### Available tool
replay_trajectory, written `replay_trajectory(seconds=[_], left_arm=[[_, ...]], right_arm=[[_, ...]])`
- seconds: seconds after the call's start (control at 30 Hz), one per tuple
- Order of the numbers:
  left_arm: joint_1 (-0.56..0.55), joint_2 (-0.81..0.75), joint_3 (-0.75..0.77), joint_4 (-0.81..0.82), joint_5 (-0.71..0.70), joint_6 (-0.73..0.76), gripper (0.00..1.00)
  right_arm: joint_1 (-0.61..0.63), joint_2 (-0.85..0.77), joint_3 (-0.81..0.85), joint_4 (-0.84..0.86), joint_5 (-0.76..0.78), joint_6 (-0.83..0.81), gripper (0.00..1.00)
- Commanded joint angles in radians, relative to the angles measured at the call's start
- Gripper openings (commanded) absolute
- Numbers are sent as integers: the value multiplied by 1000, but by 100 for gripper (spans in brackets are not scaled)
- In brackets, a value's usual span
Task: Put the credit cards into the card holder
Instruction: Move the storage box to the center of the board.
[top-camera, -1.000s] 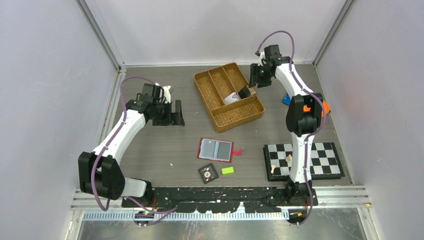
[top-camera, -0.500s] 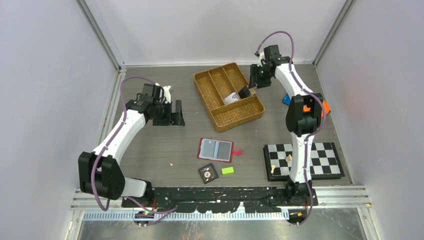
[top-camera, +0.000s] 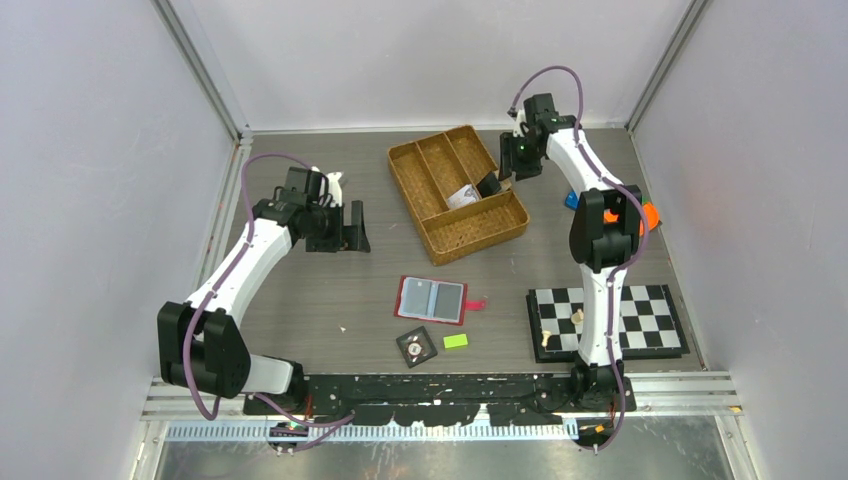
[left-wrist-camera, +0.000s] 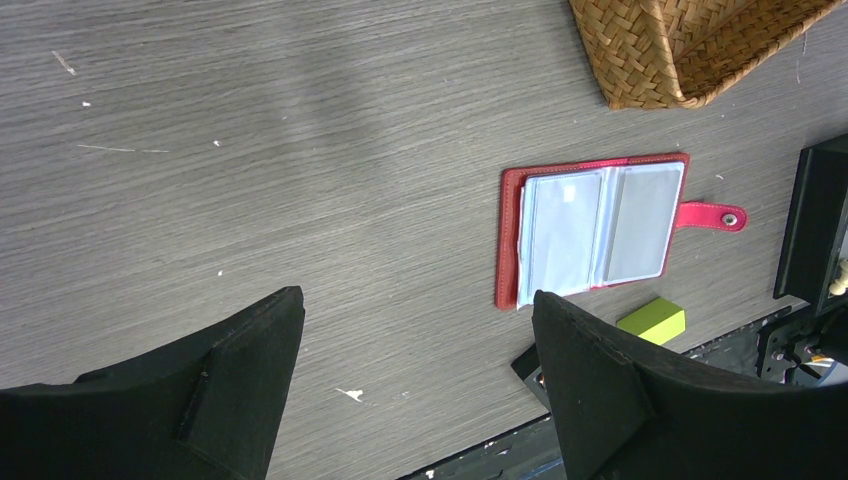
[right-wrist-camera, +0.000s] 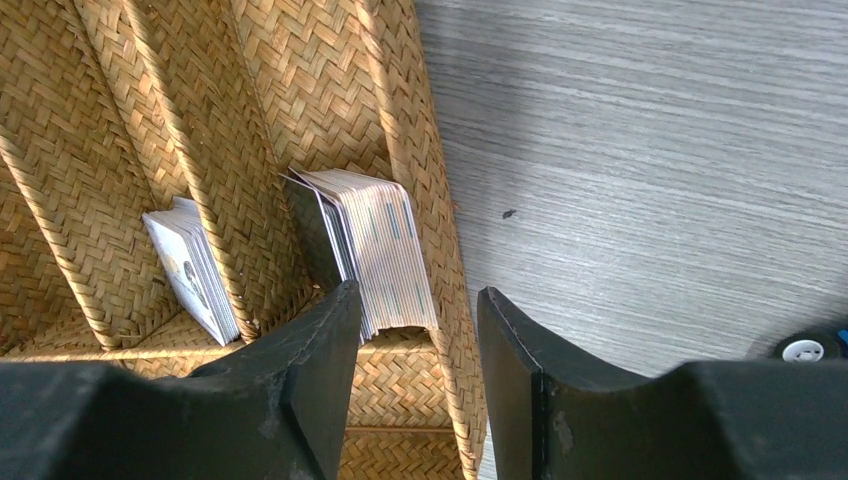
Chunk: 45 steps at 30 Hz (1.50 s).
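The grey wood-grain table (top-camera: 300, 290) carries a woven tray (top-camera: 420, 185) at the far middle and a chessboard (top-camera: 650, 310) at the near right. The card holder (top-camera: 432, 299) lies open and flat near the middle of the table, between the tray and the arm bases, its clear pockets facing up and its short tab pointing toward the chessboard. The left pincer (left-wrist-camera: 415, 310) hangs over bare table at the far left with its jaws wide apart and nothing between them. The card holder is well apart from it; in the left wrist view it lies off to one side, beyond one finger and outside the gap. The right pincer (right-wrist-camera: 418, 300) hovers over the tray's right-hand end, jaws apart and clamped on nothing that shows. In the right wrist view the tray's outer wall runs through its gap. One stack of credit cards (right-wrist-camera: 375, 250) stands on edge in the compartment just inside that wall, its near corner beside one finger (right-wrist-camera: 320, 340); whether the finger touches it I cannot tell. A second, smaller stack (right-wrist-camera: 195, 265) leans in the next compartment over. Near the arm bases, just in front of the card holder, sit a black tile with a dial (top-camera: 416, 346) and a small green block (top-camera: 456, 341) side by side.
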Motion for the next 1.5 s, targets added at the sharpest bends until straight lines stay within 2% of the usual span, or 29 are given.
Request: replay_trajectory(seconds=[0.0,0.4,1.47], left_arm=[[6,-2,-5,12,20,3,87],[7,-6,-5,12,18,4,87],[7,-7,-15,30,59,-29,86]], right_arm=[[14,5,6,-5,10,-22,51],[41,0,6,-27,-12,-38,51],[180,-45,19,0,58,-16,51]])
